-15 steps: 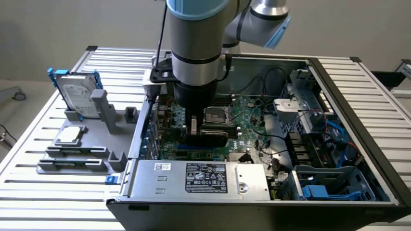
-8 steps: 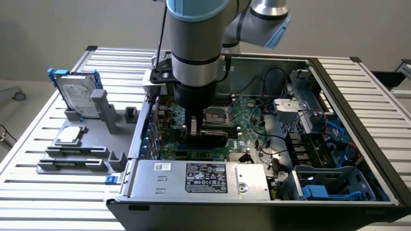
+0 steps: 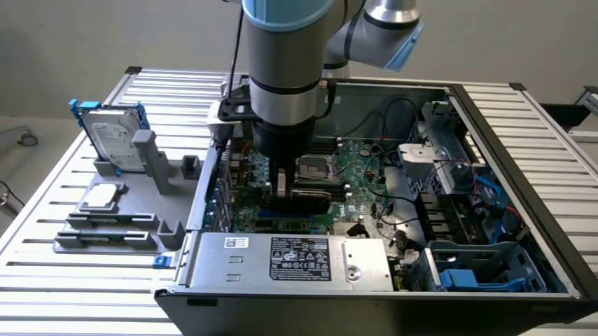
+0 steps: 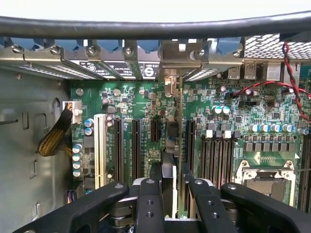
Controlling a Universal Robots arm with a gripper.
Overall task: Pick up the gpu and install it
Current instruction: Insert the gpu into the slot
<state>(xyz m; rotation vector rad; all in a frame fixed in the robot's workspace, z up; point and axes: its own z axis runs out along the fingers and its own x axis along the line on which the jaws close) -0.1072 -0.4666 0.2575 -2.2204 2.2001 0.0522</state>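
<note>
Clenched on the gpu [image 3: 310, 193] with the gripper [image 3: 280, 183], deep inside the open case [image 3: 523, 140] and low over the motherboard [image 3: 360, 164]. Held on edge rather than flat, long side running along the slots [image 4: 136, 145], sensibly so, since only an edge-down card can enter one.

From the wrist, shows the gpu [image 4: 181, 145] as a thin upright green line between the two black fingers [image 4: 148, 199]. Pinched from both faces, probably to stop any tilt under a downward push. Points the metal bracket [image 4: 170, 85] toward the rear openings [image 4: 121, 63] of the case, as mounting requires. Lined up among the dark slots, to one side of the socket [image 4: 265, 182]. Cannot tell whether already pressed home or just above the connector, with the lower edge hidden behind the fingers.

Outside the case, on the exterior view's left: a grey holder [image 3: 140, 203], with the hard drive [image 3: 114, 143] standing upright and the CPU chip [image 3: 103, 197] lying flat. Both well apart from the arm, plainly no part of this job.
</note>
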